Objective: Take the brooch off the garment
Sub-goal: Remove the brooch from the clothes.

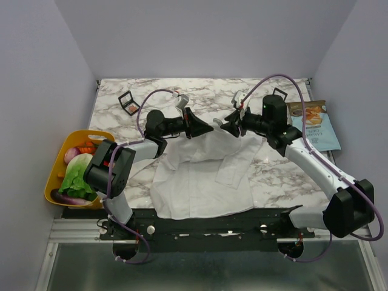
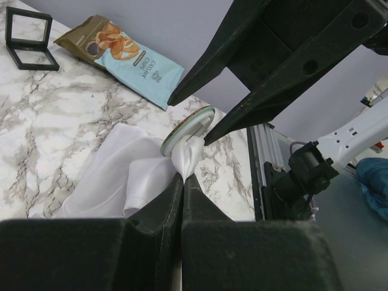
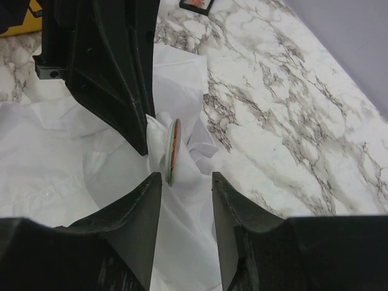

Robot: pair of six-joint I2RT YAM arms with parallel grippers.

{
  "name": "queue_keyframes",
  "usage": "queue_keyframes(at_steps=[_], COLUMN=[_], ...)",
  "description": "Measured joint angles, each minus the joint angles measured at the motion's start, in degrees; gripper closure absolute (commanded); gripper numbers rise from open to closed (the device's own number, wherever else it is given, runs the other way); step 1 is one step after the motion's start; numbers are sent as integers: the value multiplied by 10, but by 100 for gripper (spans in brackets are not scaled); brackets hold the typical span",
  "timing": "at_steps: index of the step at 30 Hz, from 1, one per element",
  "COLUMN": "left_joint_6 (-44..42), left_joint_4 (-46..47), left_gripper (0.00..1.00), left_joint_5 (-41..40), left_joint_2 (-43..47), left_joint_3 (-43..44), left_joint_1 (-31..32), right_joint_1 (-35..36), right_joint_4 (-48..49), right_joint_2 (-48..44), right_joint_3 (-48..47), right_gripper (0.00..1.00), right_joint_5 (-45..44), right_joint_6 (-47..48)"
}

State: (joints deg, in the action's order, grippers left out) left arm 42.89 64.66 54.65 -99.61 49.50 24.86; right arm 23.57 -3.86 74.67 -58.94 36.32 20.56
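Note:
The white garment (image 1: 203,179) lies spread on the marble table, one fold pulled up toward the middle. My left gripper (image 2: 182,177) is shut on that raised fold of fabric just below the brooch (image 2: 188,129). The brooch (image 3: 172,151) is a small round disc seen edge-on, green and orange-red, still sitting in the cloth. My right gripper (image 3: 185,176) is open, and the brooch stands at the mouth of its jaws, close to the left finger without being clamped. From above, the two grippers meet tip to tip, left (image 1: 205,128) and right (image 1: 228,127).
A yellow basket (image 1: 56,165) of vegetables sits at the table's left edge. Black makeup palettes lie at the back left (image 1: 128,102) and back right (image 1: 280,94). A chips bag (image 1: 315,124) lies at the right. The right arm's elbow hangs over the front right.

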Motion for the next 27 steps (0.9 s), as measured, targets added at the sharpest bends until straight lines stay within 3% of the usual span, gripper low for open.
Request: queue_keyframes(at_steps=[10, 16, 27], left_joint_6=[7, 9, 15], left_joint_4=[13, 17, 22], left_gripper=[92, 92, 92], left_joint_5=[0, 0, 0], left_joint_2=[-5, -11, -18], left_joint_3=[0, 0, 0], left_joint_1=[0, 0, 0], right_joint_1=[4, 4, 11], right_joint_4=[13, 15, 16], right_joint_2=[7, 7, 17], right_joint_3=[0, 0, 0], right_gripper=[62, 73, 68], right_joint_5=[-22, -24, -15], right_joint_6=[-8, -11, -10])
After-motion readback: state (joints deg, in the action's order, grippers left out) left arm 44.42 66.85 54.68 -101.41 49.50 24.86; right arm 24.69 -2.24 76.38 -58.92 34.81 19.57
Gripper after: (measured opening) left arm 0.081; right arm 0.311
